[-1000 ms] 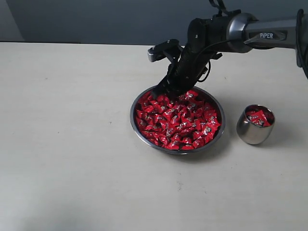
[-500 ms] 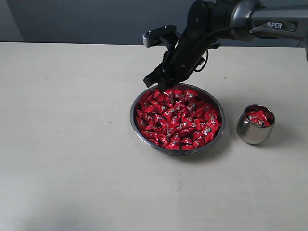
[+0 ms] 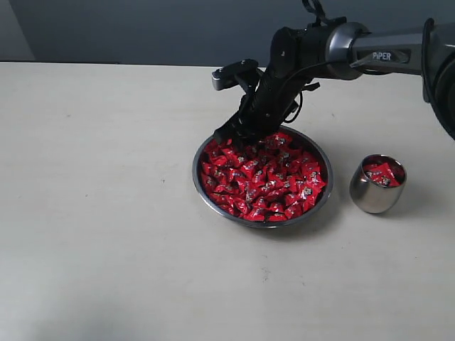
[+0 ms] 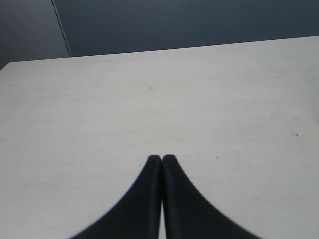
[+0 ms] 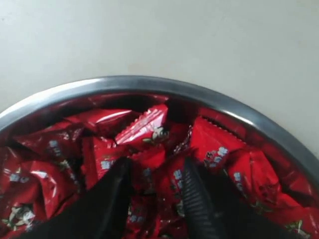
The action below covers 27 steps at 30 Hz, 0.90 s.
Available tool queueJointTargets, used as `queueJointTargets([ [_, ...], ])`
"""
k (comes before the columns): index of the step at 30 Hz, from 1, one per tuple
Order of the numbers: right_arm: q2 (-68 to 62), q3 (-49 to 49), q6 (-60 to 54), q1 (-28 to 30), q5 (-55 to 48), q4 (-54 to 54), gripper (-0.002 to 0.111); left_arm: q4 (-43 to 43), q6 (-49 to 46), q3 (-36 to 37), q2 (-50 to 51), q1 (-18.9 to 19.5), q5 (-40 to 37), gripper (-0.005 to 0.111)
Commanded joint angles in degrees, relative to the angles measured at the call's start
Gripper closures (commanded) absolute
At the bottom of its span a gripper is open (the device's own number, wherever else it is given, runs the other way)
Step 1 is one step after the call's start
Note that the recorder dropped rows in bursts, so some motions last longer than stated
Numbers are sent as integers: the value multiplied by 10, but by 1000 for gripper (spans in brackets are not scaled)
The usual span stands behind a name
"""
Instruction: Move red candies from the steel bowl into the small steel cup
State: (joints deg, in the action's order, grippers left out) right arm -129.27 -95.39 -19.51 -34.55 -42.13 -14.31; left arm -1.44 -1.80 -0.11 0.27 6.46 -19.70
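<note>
Right pincer [image 3: 233,135] has lifted, spread and dipped back into the red candies [image 3: 264,179] at the steel bowl [image 3: 194,172] far rim. Nothing pinched, likely a retry. Small steel cup [image 3: 371,197] beside bowl holds a few. Left pincer [image 4: 162,160] pressed together over desk [image 4: 99,99].

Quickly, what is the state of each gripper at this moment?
Left gripper: shut, holding nothing.
Right gripper: open, at the red candies in the steel bowl; whether it touches them cannot be told.
</note>
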Motion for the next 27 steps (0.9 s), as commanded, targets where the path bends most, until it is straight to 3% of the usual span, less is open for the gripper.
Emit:
queueJointTargets([
  [1,-2,-3,1,1,11,4,73,-1,1,1,-3,-3,6,106],
  [15,-3,-3,16,1,19,43,74,-1,1,1,-3,-3,6,106],
  [25,-3,-3,17,2,21,55,83,-1,1,1,-3,-3,6,106],
  [27,-3,-3,17,2,22,57,93,-1,1,1,-3,-3,6,106],
])
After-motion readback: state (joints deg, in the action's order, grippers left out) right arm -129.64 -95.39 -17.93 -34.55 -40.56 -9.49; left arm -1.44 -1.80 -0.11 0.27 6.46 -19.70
